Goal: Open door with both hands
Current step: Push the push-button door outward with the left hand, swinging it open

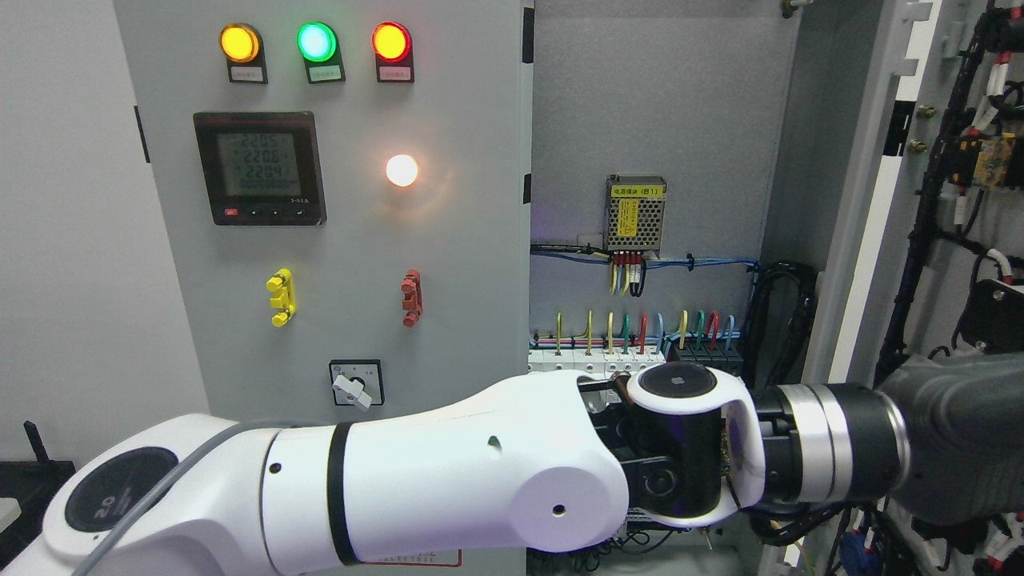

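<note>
My left arm (448, 472) comes in from the lower left and reaches across the cabinet to the right. Its dark grey left hand (956, 428) lies against the inner side of the right door (868, 200), low at the picture's right edge. That door stands swung open, showing its pale edge and the black wire looms (932, 208) on its inner face. The hand's palm side is hidden. The left door panel (352, 240) is closed. My right arm does not show.
The closed panel carries amber, green and red lamps (316, 42), a digital meter (260, 168), a lit white lamp (402, 170), yellow and red handles and a rotary switch (356, 384). Inside the open bay sit a power supply (636, 212) and wired breakers (632, 340).
</note>
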Robot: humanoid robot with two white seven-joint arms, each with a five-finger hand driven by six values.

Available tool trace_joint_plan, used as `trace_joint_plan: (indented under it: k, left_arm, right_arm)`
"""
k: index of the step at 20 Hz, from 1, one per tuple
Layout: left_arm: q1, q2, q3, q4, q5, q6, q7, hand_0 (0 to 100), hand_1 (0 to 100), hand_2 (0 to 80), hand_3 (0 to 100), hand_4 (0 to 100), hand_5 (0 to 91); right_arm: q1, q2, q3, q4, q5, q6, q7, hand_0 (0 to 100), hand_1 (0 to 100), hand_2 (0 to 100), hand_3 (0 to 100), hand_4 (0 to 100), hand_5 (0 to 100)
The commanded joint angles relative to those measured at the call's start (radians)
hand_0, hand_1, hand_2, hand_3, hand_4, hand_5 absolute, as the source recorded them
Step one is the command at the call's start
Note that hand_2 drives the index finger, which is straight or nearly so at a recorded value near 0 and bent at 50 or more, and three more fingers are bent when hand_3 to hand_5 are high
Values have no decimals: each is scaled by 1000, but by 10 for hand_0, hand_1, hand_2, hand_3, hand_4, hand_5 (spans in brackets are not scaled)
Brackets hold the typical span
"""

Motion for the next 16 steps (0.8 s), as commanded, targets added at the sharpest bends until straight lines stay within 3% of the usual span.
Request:
trace_joint_plan:
  k: [1, 4, 12, 15, 16]
  left_arm:
    - [1, -26, -9, 8, -2, 0, 5, 120, 389, 0, 0, 0, 0]
    - [5, 36, -4, -15, 0, 9, -4, 120, 389, 0, 0, 0, 0]
    - [105, 409, 13, -117, -12, 80, -106, 120, 389, 0, 0, 0, 0]
    - [203, 559, 92, -128, -46, 138, -132, 120, 389, 0, 0, 0, 0]
    - [264, 604, 159, -133, -90, 205, -168, 120, 389, 0, 0, 0, 0]
  right_arm:
    - [0, 0, 0, 0, 0, 1, -1, 120, 389, 0, 0, 0, 0]
    - [0, 0, 0, 0, 0, 1, -1, 120, 389, 0, 0, 0, 0]
    - [0, 0, 0, 0, 0, 1, -1, 120, 389, 0, 0, 0, 0]
    - [0, 0, 0, 0, 0, 1, -1, 120, 389, 0, 0, 0, 0]
    - [0, 0, 0, 0, 0, 1, -1, 120, 389, 0, 0, 0, 0]
